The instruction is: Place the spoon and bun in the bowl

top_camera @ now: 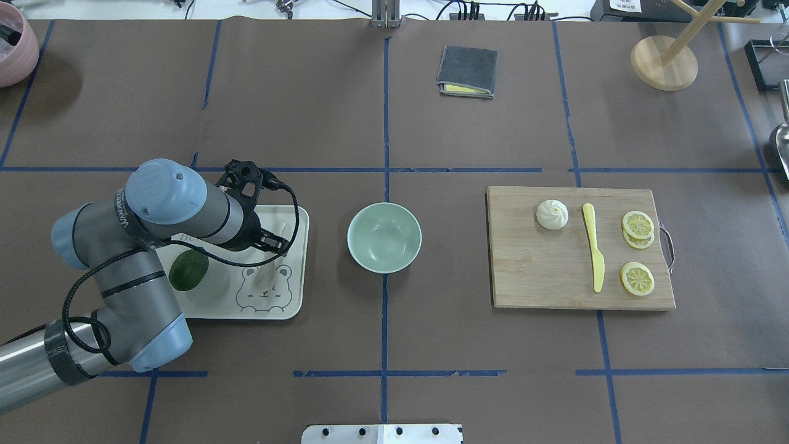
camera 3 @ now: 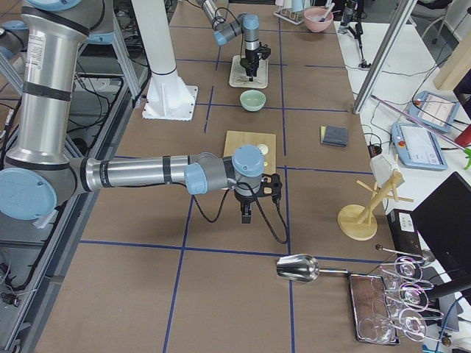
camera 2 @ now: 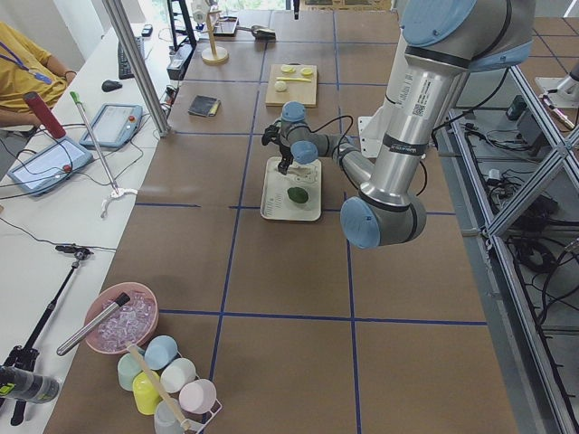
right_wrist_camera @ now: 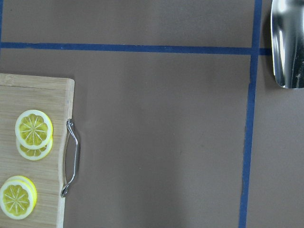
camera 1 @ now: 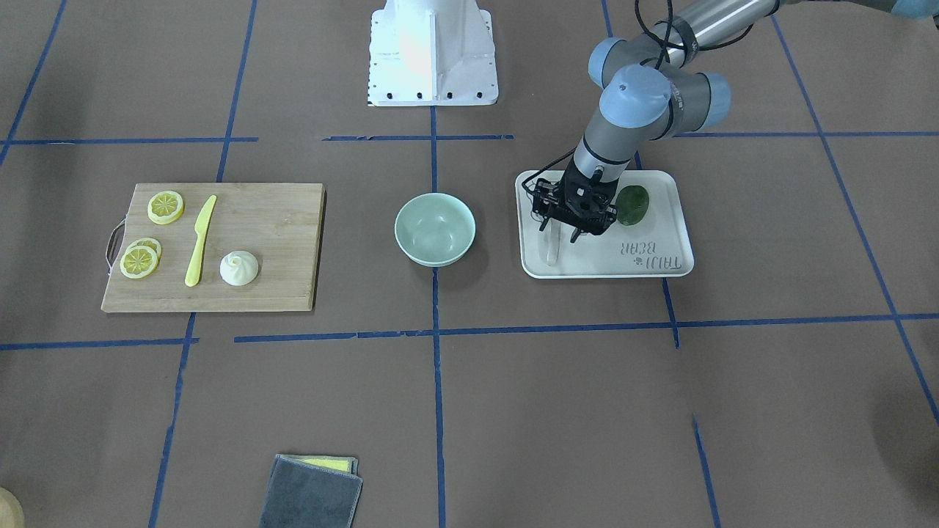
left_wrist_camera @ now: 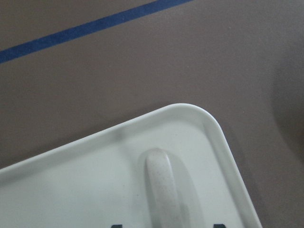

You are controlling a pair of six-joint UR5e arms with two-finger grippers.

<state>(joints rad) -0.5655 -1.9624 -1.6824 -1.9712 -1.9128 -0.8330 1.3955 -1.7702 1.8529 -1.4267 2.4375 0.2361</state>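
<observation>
The cream spoon (camera 1: 551, 250) lies in the left part of the bear-print tray (camera 1: 660, 268), its handle end toward a tray corner in the left wrist view (left_wrist_camera: 164, 183). My left gripper (camera 1: 561, 231) is open and low over the spoon, a fingertip on each side of it; it also shows in the overhead view (top_camera: 275, 245). The mint-green bowl (top_camera: 384, 237) stands empty at the table's middle. The white bun (top_camera: 552, 214) sits on the wooden board (top_camera: 542, 277). My right gripper (camera 3: 246, 215) hangs past the board's handle end; it is open.
A dark green fruit (top_camera: 188, 270) lies in the tray beside the left arm. A yellow knife (top_camera: 593, 246) and lemon slices (top_camera: 637, 224) share the board. A grey cloth (top_camera: 467, 71) lies far back. A metal scoop (right_wrist_camera: 287, 42) lies near the right gripper.
</observation>
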